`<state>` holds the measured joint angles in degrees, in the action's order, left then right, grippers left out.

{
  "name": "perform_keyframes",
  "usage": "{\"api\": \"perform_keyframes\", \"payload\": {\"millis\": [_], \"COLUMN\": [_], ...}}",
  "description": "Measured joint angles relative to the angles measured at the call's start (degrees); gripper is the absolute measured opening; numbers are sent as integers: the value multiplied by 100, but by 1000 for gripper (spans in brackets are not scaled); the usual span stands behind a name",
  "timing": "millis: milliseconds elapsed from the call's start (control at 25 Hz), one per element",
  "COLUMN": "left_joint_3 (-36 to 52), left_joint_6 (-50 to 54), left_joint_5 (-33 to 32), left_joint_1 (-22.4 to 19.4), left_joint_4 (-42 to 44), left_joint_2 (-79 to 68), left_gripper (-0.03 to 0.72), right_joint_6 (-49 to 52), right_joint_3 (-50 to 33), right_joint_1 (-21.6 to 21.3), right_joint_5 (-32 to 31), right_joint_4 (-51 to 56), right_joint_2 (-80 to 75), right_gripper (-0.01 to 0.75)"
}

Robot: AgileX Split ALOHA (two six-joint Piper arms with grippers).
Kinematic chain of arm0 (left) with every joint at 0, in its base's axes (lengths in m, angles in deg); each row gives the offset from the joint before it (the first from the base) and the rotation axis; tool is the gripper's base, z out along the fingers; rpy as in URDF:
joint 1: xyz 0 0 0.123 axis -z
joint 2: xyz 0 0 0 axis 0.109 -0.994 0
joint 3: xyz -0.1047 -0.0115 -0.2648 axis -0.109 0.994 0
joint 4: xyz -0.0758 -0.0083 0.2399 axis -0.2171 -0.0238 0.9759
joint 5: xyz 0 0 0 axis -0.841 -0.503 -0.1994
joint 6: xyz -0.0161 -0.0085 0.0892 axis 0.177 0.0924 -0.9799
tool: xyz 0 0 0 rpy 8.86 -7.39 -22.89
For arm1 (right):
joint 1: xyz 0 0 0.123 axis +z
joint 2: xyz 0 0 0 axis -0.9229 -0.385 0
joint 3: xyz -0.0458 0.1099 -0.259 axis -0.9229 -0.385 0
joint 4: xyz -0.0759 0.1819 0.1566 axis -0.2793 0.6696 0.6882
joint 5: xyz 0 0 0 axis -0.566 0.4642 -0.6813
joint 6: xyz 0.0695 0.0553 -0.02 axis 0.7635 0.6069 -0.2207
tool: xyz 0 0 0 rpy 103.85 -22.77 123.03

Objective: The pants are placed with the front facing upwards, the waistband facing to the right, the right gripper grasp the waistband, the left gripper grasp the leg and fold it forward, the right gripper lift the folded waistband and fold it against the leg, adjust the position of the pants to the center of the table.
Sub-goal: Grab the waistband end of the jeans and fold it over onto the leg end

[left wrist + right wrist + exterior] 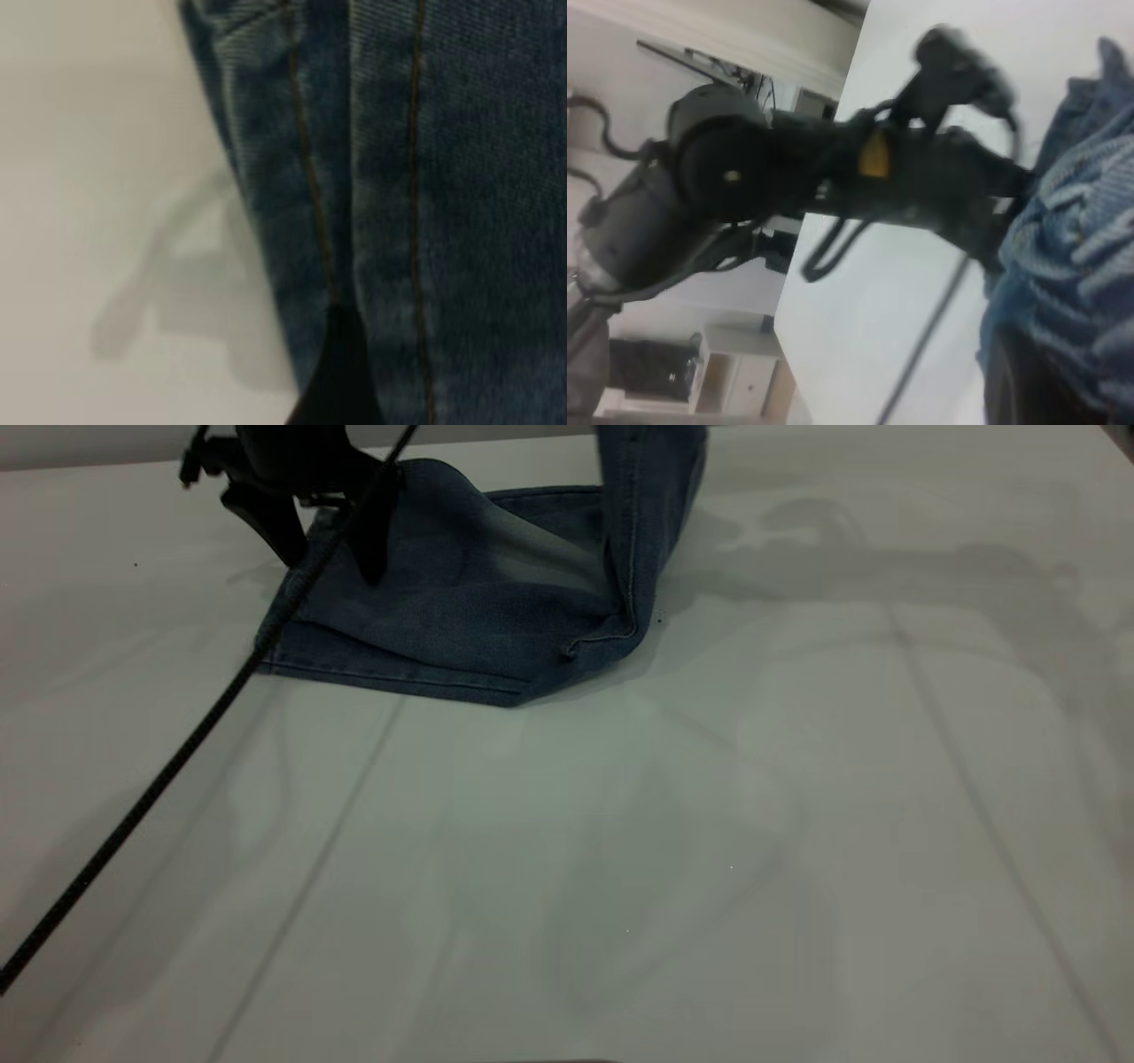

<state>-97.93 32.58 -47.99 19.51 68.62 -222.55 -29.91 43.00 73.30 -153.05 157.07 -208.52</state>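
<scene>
The blue denim pants (461, 615) lie at the far middle of the white table (620, 850), folded lengthwise. Their right end rises steeply off the table as a hanging strip (651, 505) and leaves the top of the exterior view. The right gripper is out of the exterior view. In its wrist view the ruched waistband (1076, 257) fills the space at its dark finger (1032, 385), so it is shut on the waistband. My left gripper (330, 567) stands open over the leg end, one finger (372, 545) on the denim and the other (266, 522) beside the edge.
A black cable (177, 753) runs diagonally from the left gripper down to the near left edge of the table. The left arm (833, 177) shows across the right wrist view. The table's far edge lies just behind the pants.
</scene>
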Motion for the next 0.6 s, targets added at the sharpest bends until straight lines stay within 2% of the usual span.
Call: {"api": "perform_keyframes", "payload": {"millis": [240,600], "left_joint_3": [0,-110], "left_joint_6": [0,-55], "left_joint_5": [74,-39], "left_joint_1": [21,21], "left_joint_4": [-15,-86], "left_joint_2": [-139,-162], "left_gripper": [577,577], "right_joint_6": [-345,-1126], "right_joint_3": [0,0], "right_joint_1": [563,1222], "right_joint_5": [320,1308], "right_joint_4": [537,1318], "right_joint_2": [0,0], "right_gripper": [78,78]}}
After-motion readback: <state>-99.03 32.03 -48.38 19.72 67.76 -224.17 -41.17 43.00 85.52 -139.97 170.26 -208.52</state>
